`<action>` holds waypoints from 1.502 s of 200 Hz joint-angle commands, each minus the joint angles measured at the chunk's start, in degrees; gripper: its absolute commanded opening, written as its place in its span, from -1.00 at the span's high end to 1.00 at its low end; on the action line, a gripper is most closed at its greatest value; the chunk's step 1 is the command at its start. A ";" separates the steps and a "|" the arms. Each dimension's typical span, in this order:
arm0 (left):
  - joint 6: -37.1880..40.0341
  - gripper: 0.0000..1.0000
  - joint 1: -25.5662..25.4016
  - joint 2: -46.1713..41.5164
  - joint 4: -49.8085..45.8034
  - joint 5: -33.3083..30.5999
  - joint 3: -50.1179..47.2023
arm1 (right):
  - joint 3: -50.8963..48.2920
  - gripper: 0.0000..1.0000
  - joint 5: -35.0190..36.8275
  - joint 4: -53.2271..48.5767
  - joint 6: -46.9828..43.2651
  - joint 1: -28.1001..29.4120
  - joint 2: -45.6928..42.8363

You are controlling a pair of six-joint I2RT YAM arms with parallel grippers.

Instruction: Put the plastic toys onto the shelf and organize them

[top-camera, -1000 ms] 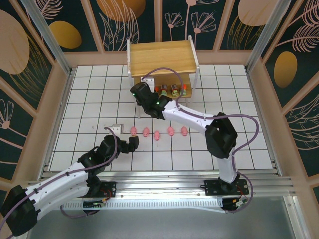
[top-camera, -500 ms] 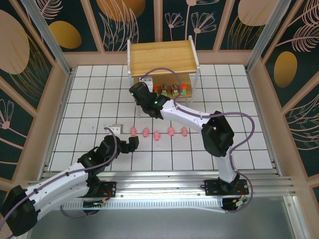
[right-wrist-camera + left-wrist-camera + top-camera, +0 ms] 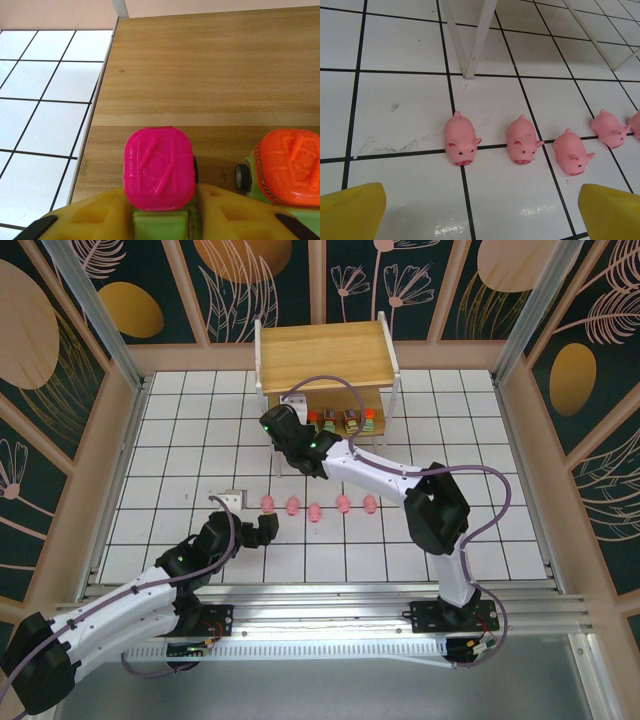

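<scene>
The shelf (image 3: 322,355) stands at the back of the tiled table. My right gripper (image 3: 296,410) reaches in under its top board. On the lower board (image 3: 210,75) it is part open around a magenta-topped green toy (image 3: 159,167), with a yellow finger (image 3: 85,217) on either side. An orange-topped toy (image 3: 290,167) sits just to its right, among several blocky toys (image 3: 350,420) lined up there. Several pink pigs (image 3: 316,510) lie in a row on the tiles. My left gripper (image 3: 480,212) hangs open just short of the leftmost pig (image 3: 461,139), with a second pig (image 3: 522,140) beside it.
A white shelf leg (image 3: 472,40) stands on the tiles just beyond the pigs. A small grey block (image 3: 232,497) lies left of the pig row. Low walls (image 3: 120,430) border the table on both sides.
The right gripper has opened a little under the shelf's top board, with the magenta-topped toy still between its fingers. The left arm and the pigs have not moved.
</scene>
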 commanded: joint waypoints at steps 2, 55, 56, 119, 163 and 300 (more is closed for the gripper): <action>0.71 -0.97 0.38 -0.52 1.05 0.02 -0.59 | 0.68 0.28 0.58 -0.25 -0.80 -0.26 0.49; 0.72 -0.96 0.37 -0.56 1.05 0.02 -0.61 | 0.88 0.28 0.25 -0.69 -0.98 -0.29 0.66; 0.72 -0.96 0.38 -0.56 1.05 0.02 -0.64 | 0.88 0.28 0.24 -0.74 -0.98 -0.27 0.66; 0.62 -0.96 0.30 -0.70 0.97 -0.06 -0.67 | 0.71 0.28 -0.98 -1.81 -1.32 -0.17 0.84; 0.63 -0.96 0.31 -1.00 0.96 -0.24 -0.76 | 0.35 0.24 -1.39 -2.76 -1.55 0.01 0.45; 0.53 -0.96 0.30 -1.00 0.88 -0.37 -0.76 | -1.99 0.12 -0.13 -2.54 -1.78 1.19 -4.45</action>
